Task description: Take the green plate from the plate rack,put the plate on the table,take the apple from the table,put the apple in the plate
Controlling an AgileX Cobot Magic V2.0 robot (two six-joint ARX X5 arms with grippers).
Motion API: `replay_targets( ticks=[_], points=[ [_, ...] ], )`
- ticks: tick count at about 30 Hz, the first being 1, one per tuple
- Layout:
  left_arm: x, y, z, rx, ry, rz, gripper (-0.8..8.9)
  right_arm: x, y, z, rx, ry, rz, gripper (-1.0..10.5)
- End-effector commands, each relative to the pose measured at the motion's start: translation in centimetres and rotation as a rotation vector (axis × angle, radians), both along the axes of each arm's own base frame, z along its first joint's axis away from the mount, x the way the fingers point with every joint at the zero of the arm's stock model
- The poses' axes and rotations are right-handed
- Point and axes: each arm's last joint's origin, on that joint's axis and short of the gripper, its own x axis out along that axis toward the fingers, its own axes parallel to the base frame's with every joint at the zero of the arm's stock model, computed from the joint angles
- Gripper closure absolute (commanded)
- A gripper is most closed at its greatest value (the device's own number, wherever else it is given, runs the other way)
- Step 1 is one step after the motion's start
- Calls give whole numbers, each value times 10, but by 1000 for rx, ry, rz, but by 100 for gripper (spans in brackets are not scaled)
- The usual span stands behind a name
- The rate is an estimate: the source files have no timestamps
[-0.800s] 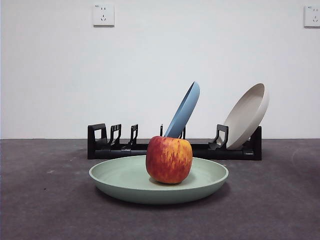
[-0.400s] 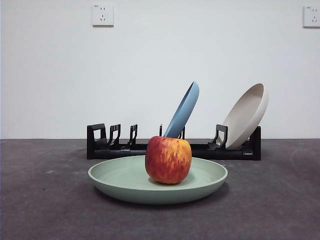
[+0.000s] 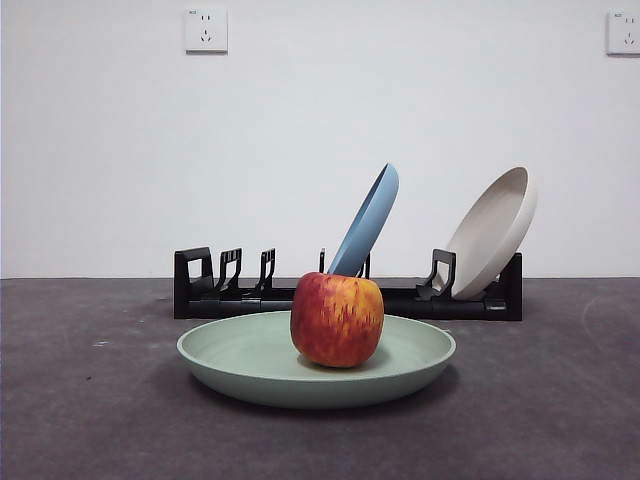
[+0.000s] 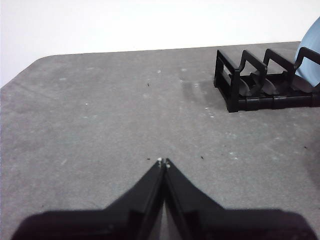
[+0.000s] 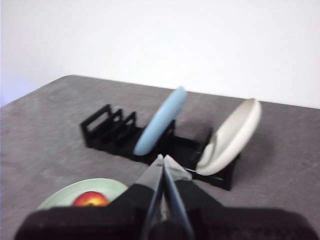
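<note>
The green plate (image 3: 250, 355) lies flat on the dark grey table (image 3: 80, 400) in front of the black plate rack (image 3: 240, 285). The red apple (image 3: 337, 319) stands in the middle of the plate. The right wrist view shows the plate (image 5: 70, 192) and the apple (image 5: 91, 199) below, with the rack (image 5: 107, 131) beyond. My right gripper (image 5: 162, 159) is shut and empty, raised on the near side of the plate, to its right. My left gripper (image 4: 163, 162) is shut and empty over bare table, in front of the rack and to its left. Neither gripper shows in the front view.
A blue plate (image 3: 366, 222) leans in the middle of the rack and a beige plate (image 3: 492, 232) leans at its right end. Both also show in the right wrist view: blue (image 5: 159, 122), beige (image 5: 230, 137). A white wall stands behind the table.
</note>
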Motion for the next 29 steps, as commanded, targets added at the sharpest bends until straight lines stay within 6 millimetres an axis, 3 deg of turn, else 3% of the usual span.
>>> replay_targets(
  ticks=[1,8,17,23,29],
  points=[
    [0,0,-4,-6,11,5,816,2,-2,-35,16,-58,-26,945],
    [0,0,-4,-6,11,5,816,6,-4,-101,63,-89,-80,945],
    [0,0,-4,-6,11,5,816,7,-5,-160,64,-14,-132,945],
    [0,0,-4,-6,11,5,816,8,-5,-181,82,38,-137,946],
    [0,0,-4,-6,11,5,816,8,-5,-182,78,41,-137,945]
  ],
)
